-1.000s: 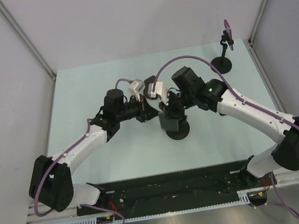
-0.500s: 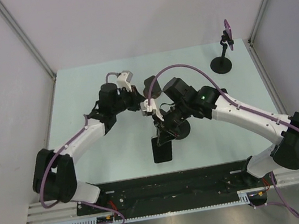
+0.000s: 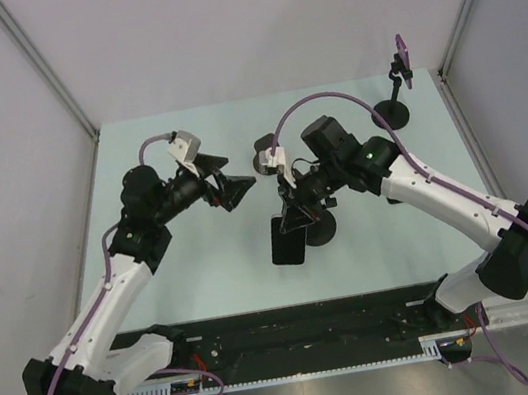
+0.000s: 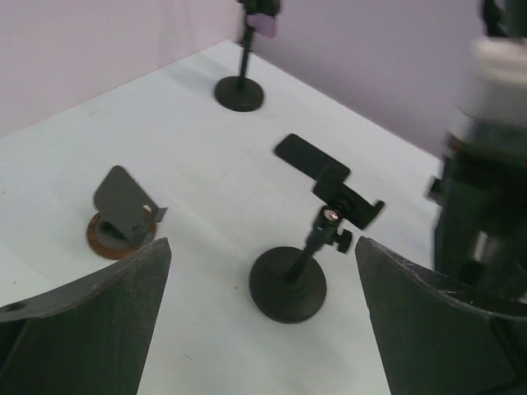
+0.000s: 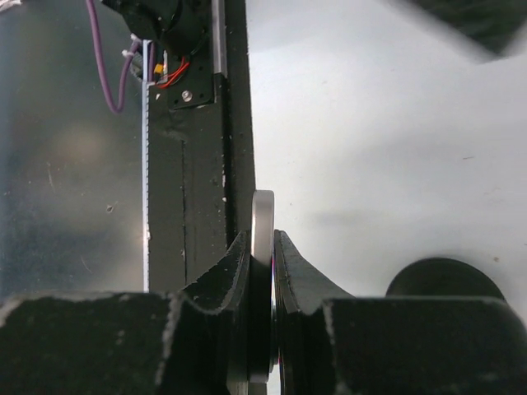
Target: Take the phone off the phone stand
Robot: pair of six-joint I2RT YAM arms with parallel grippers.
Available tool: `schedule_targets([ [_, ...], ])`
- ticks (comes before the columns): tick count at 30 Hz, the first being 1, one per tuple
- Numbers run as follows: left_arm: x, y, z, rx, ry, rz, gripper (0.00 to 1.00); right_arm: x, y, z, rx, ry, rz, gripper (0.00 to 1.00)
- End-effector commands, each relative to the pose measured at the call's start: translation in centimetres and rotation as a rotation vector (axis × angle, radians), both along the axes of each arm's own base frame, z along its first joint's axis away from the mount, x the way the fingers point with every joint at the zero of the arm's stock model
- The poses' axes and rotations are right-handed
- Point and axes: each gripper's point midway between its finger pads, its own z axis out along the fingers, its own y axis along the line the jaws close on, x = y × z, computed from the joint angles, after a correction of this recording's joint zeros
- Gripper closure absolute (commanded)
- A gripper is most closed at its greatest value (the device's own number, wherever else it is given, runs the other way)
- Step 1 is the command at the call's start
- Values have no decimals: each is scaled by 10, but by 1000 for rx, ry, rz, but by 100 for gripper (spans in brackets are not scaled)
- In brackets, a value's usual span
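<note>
The dark phone (image 3: 288, 243) hangs off the stand, pinched at its upper end by my right gripper (image 3: 293, 215). In the right wrist view the phone (image 5: 263, 220) is edge-on between the shut fingers (image 5: 290, 271). The black phone stand (image 4: 289, 284), a round base with a stem and clamp (image 4: 329, 183), carries nothing. Its base (image 3: 317, 233) sits just right of the phone. My left gripper (image 3: 240, 187) stands wide open to the left of the stand, apart from it, with nothing between its fingers (image 4: 123, 296).
A small grey wedge stand on a brown disc (image 4: 122, 212) sits on the table behind the phone stand. A second black pole stand (image 3: 393, 112) with a purple piece on top (image 3: 402, 52) stands at the back right. Black rail (image 3: 296, 326) lines the near edge.
My left gripper has opened wide and drawn back to the left, away from the stand. My right gripper has lifted the phone off the stand toward the near side and still holds it.
</note>
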Motion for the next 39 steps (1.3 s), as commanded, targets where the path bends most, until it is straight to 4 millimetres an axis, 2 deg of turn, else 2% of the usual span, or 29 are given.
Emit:
schedule_targets([
  [1,-51,-15,2,33,-91,-280,0,11,-2,51,106,-79,-23,100],
  [8,-91,-25,-13,9,-29,-515,0,21,-8,68,146,-96,-51,100],
  [15,-110,-45,-22,3,34,-633,1,18,-2,84,208,-91,-19,100],
  [21,-116,-57,-36,4,107,-702,13,15,2,90,234,-86,-2,100],
  [25,-115,-63,-42,6,144,-722,27,12,4,88,232,-77,6,100],
  [30,-114,-70,-39,8,145,-730,41,9,9,84,224,-64,20,100],
  [35,-106,-71,-34,9,134,-693,78,12,7,84,211,-73,-9,98],
  [37,-102,-71,-33,13,128,-669,92,16,4,89,213,-93,-40,86],
  [38,-97,-71,-34,18,125,-636,96,17,4,92,219,-102,-50,81],
  [39,-95,-70,-33,19,118,-622,99,19,3,94,224,-110,-63,70],
])
